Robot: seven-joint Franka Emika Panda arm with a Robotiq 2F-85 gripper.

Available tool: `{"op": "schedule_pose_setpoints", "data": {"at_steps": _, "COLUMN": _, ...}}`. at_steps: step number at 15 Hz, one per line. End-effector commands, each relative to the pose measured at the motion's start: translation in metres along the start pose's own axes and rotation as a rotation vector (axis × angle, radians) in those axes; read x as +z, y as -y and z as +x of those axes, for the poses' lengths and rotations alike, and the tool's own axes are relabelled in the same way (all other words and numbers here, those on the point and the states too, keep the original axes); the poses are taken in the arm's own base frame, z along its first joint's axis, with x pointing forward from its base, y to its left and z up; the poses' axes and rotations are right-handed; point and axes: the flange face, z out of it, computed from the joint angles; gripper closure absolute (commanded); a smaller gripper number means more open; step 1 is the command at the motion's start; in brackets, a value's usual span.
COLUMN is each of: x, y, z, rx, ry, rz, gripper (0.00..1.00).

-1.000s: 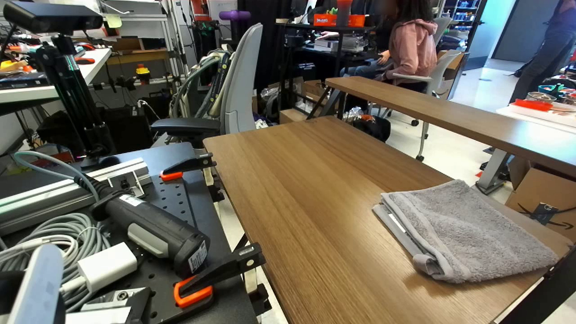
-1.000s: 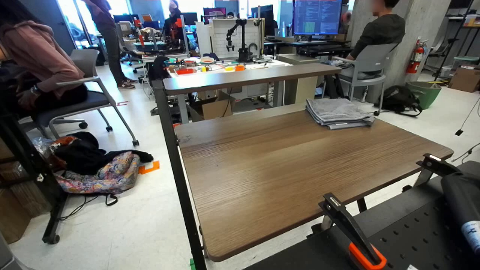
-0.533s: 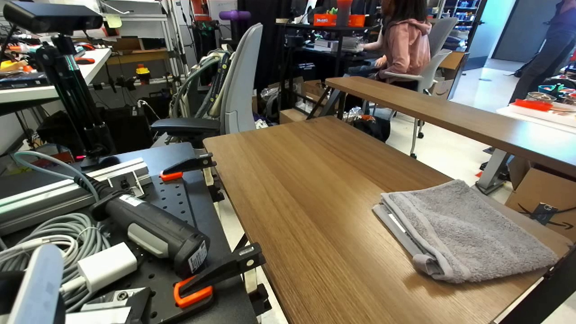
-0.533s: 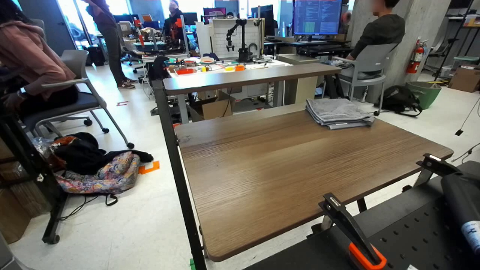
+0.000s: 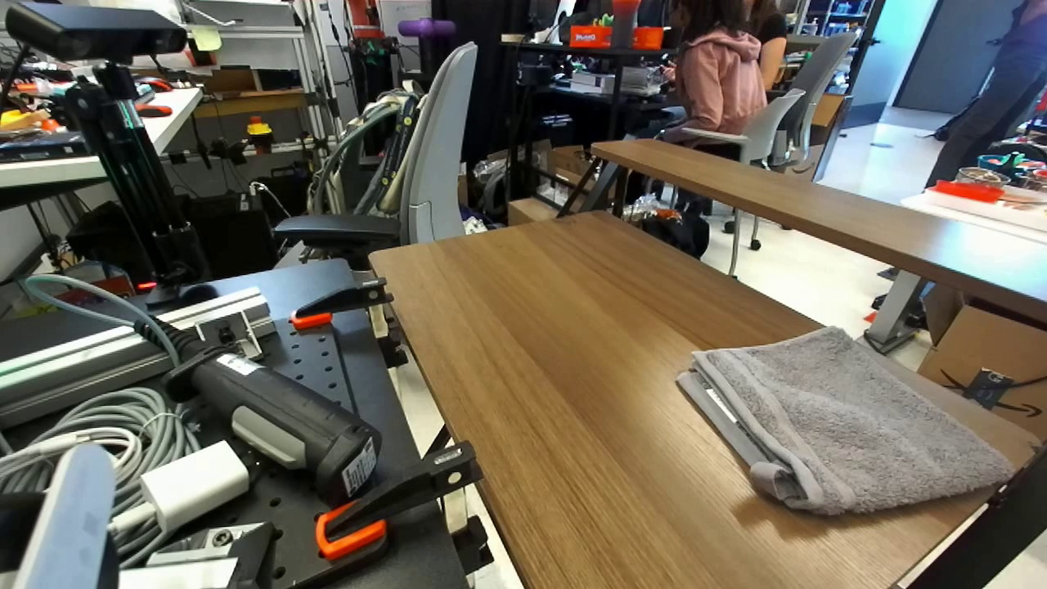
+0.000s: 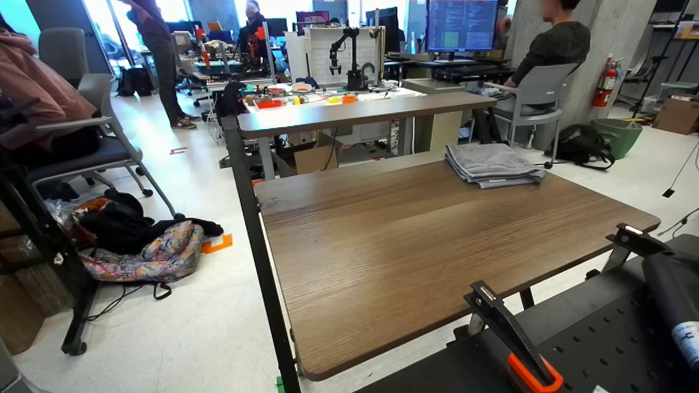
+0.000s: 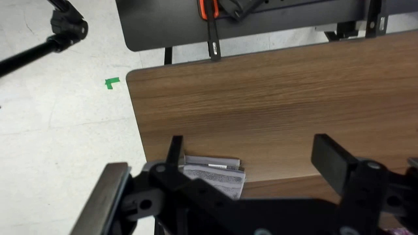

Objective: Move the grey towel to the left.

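Note:
The grey towel (image 5: 842,425) lies folded near one end of the brown tabletop (image 5: 556,343). It shows in both exterior views (image 6: 491,164), with rumpled layered edges and a white tag on one edge. In the wrist view part of the towel (image 7: 214,176) shows below, between the fingers and nearer the left one; the rest is hidden behind the gripper body. My gripper (image 7: 249,145) is open and empty, its two fingers wide apart, above the table and apart from the towel. The gripper is out of view in both exterior views.
A black perforated bench (image 5: 311,368) adjoins the table's long edge, with black-and-orange clamps (image 5: 352,532) and a black handheld tool (image 5: 270,409). A raised wooden shelf (image 5: 818,213) runs along the far side. A black post (image 6: 256,245) stands at one table end.
The towel has not moved. The gripper does not show in the earlier exterior frames. The seated person in pink in the background has shifted along with the chair.

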Motion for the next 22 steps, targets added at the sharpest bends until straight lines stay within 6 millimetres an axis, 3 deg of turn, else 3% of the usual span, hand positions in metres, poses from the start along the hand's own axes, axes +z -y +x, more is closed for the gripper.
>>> {"op": "schedule_pose_setpoints", "data": {"at_steps": 1, "x": 0.039, "y": 0.026, "z": 0.057, "rx": 0.065, "ry": -0.023, "rz": -0.018, "gripper": 0.0}}
{"op": "schedule_pose_setpoints", "data": {"at_steps": 3, "x": 0.063, "y": 0.03, "z": 0.086, "rx": 0.1, "ry": -0.038, "rz": -0.035, "gripper": 0.0}}
{"op": "schedule_pose_setpoints", "data": {"at_steps": 7, "x": 0.108, "y": 0.016, "z": 0.146, "rx": 0.176, "ry": -0.055, "rz": -0.046, "gripper": 0.0}}
{"op": "schedule_pose_setpoints", "data": {"at_steps": 13, "x": 0.174, "y": -0.02, "z": 0.224, "rx": 0.294, "ry": -0.028, "rz": -0.084, "gripper": 0.0}}
{"op": "schedule_pose_setpoints", "data": {"at_steps": 17, "x": 0.212, "y": -0.045, "z": 0.255, "rx": 0.358, "ry": -0.01, "rz": -0.1, "gripper": 0.0}}
{"op": "schedule_pose_setpoints", "data": {"at_steps": 22, "x": 0.247, "y": -0.06, "z": 0.268, "rx": 0.398, "ry": 0.032, "rz": -0.076, "gripper": 0.0}}
